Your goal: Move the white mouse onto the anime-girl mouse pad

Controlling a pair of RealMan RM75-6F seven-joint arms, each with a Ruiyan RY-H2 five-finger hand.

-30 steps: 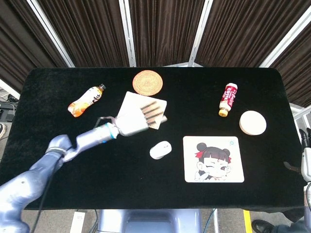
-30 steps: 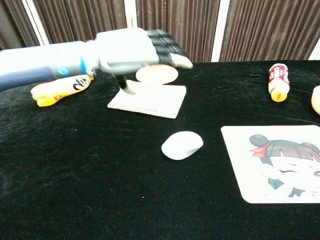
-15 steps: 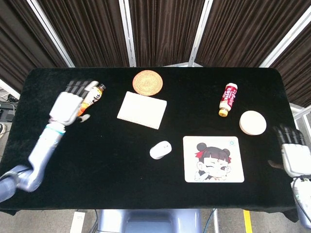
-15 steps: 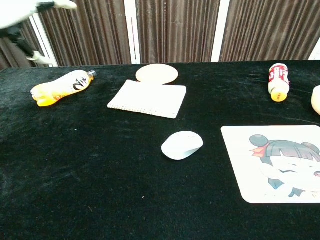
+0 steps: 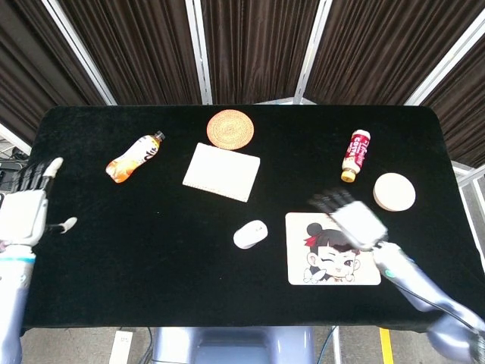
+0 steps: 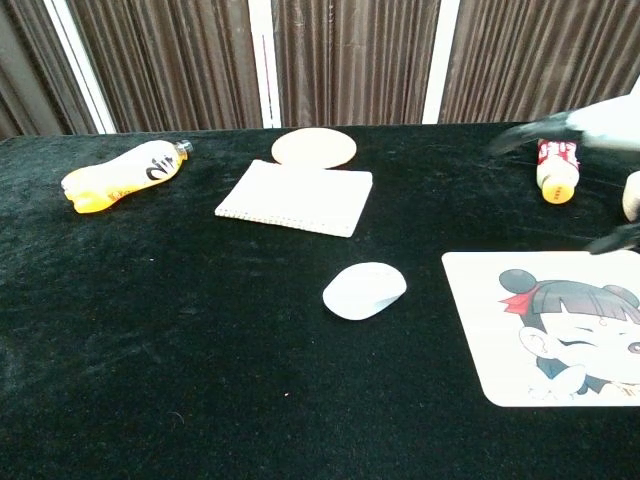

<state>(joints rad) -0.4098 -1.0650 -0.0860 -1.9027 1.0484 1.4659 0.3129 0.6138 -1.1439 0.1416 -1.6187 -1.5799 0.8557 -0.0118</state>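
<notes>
the head view looks steeply down from above the near table edge, taking in the whole black table and the curtains behind. the chest view sits low and close, facing across it. both share the white mouse and anime-girl mouse pad.

The right hand is motion-blurred in the head view and covers the upper right part of the anime-girl mouse pad. In the chest view only a blurred streak of it enters at the right edge, partly crossing the red-labelled bottle, so its fingers cannot be made out. That view also cuts off the pad's right side and most of the round cream disc. The left hand sits at the head view's left edge, its arm cropped.
</notes>
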